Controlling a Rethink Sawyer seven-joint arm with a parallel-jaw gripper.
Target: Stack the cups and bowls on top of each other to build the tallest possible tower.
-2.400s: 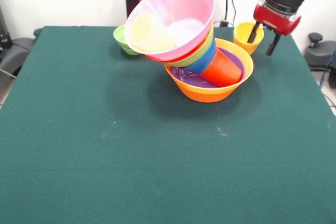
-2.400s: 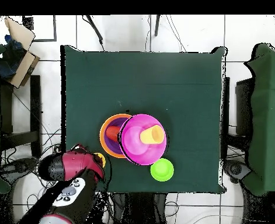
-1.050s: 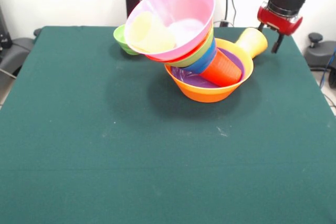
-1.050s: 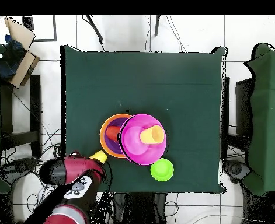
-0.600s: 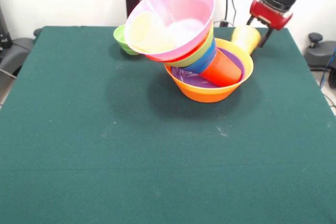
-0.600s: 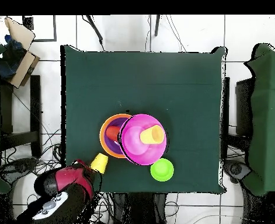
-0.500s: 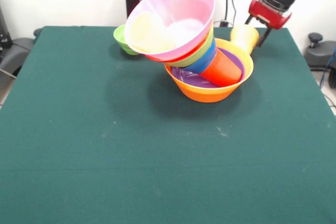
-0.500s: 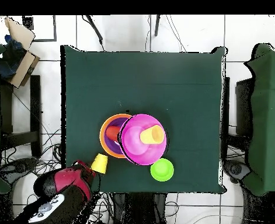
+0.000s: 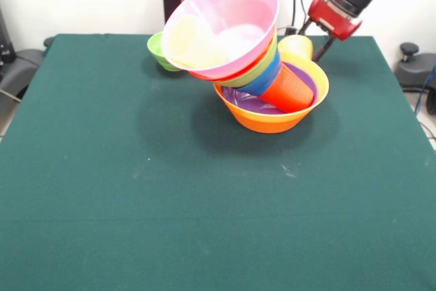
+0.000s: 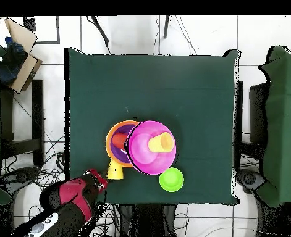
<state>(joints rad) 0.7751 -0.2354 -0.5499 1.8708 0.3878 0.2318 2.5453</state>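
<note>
"Green cloth on the counter [image 9: 136,223], nothing on my far side. What do you see nearer me?"

"I see the tower [image 9: 245,52] in the middle. The large orange bowl [image 9: 272,119] is at the bottom, with the purple bowl [image 9: 248,104] inside it. The red-orange cup [image 9: 289,90] lies tipped in there. On it lean the blue, green and red-orange bowls, then the big pink bowl [image 9: 231,11] with the pale yellow cup [image 9: 194,44] inside. It all tilts a lot."

"So most of it is stacked?"

"I think so. Two things are left. The small green bowl [image 9: 158,51] sits on the counter in front of the tower. The yellow cup [image 9: 296,47] is just in front of the orange bowl's rim."

"Is my gripper [image 9: 312,39] holding that cup?"

"It looks open beside the yellow cup, tipped over by the near edge. From above, the cup touches the orange bowl."

"Then I still have to put it on top, and the green bowl too. The lean worries me."
</note>
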